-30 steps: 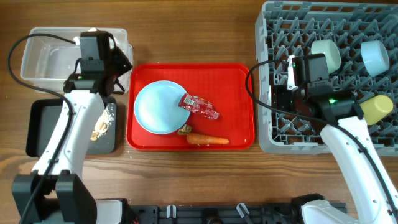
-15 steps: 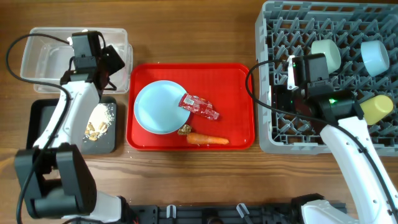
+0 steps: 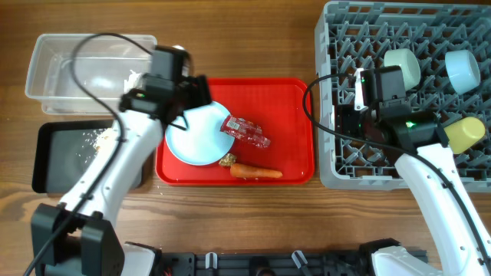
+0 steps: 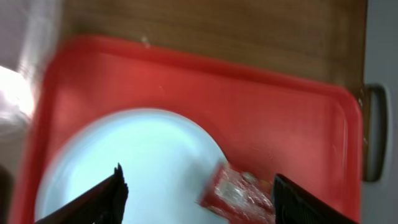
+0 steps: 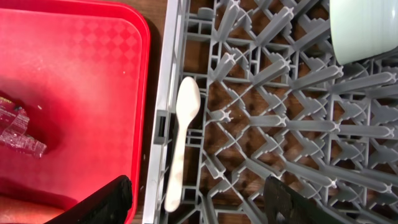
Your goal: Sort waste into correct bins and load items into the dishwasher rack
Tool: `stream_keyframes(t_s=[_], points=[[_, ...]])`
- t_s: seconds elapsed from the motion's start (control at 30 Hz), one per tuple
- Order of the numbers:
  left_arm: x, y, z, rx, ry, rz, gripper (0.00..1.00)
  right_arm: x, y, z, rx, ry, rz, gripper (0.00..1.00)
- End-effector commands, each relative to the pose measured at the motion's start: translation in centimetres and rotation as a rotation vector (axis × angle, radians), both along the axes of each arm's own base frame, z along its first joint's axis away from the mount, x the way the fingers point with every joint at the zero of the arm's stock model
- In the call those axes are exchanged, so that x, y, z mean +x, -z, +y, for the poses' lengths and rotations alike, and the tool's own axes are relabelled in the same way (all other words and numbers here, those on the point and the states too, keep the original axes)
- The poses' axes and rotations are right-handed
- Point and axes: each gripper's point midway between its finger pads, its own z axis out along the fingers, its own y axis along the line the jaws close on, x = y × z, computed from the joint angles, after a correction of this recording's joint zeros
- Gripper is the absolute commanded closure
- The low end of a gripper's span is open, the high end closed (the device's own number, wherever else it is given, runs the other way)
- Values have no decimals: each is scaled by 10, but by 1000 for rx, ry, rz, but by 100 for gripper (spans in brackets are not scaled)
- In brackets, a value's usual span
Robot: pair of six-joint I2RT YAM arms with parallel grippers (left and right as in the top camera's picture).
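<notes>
My left gripper [image 3: 196,93] [image 4: 198,185] hangs open over the far edge of the light blue plate [image 3: 193,136] [image 4: 137,162] on the red tray [image 3: 291,115]. It holds nothing. A red snack wrapper [image 3: 245,132] [image 4: 239,193] lies on the plate's right rim, between the finger lines in the left wrist view. An orange carrot [image 3: 257,172] and brown scraps [image 3: 228,160] lie at the tray's front. My right gripper [image 3: 343,115] [image 5: 198,193] stays open and empty above the grey rack's [image 3: 406,31] left edge, over a white spoon [image 5: 183,143] lying in the rack.
The clear tub [image 3: 77,65] at the back left holds a small white scrap [image 3: 133,78]. A black tray [image 3: 61,157] in front of it carries pale crumbs [image 3: 96,138]. In the rack sit a pale green bowl [image 3: 404,67], a light blue bowl [image 3: 462,70] and a yellow cup [image 3: 466,134].
The left gripper opened over the clear tub, then swung right to above the plate on the red tray. The right arm has not moved.
</notes>
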Motion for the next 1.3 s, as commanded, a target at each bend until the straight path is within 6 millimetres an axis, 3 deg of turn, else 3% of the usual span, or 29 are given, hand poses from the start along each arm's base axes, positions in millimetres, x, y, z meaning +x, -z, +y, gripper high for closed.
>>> stream_keyframes(t_s=[0.0,0.17,0.4,0.47,0.57,0.7,0.77,0.97,1.1,1.2,1.27], points=[[-28,15,-41,-110,-69,142,20,3,-2,5,16,-12,-4,30],[-61,45,-88,-168,-185,302,6,3,-2,5,16,-12,-5,30],[-70,78,-133,-228,-270,367,5,2,-2,5,16,-11,-2,29],[-69,91,-138,-226,-278,379,6,1,-2,5,17,-9,3,28],[-68,109,-137,-204,-304,402,6,2,-2,4,43,40,0,18],[-62,121,-130,-159,-330,376,10,3,-3,5,48,40,-8,16],[-59,124,-125,-132,-345,352,15,3,-2,5,48,39,-5,16],[-56,124,-121,-113,-353,331,70,3,-2,5,48,39,-5,16],[-57,122,-123,-108,-304,331,95,2,-2,5,46,37,0,16],[-56,110,-124,-93,-233,299,96,1,-1,5,42,33,5,16],[-52,89,-124,-91,-168,244,96,1,-1,5,42,33,5,16]])
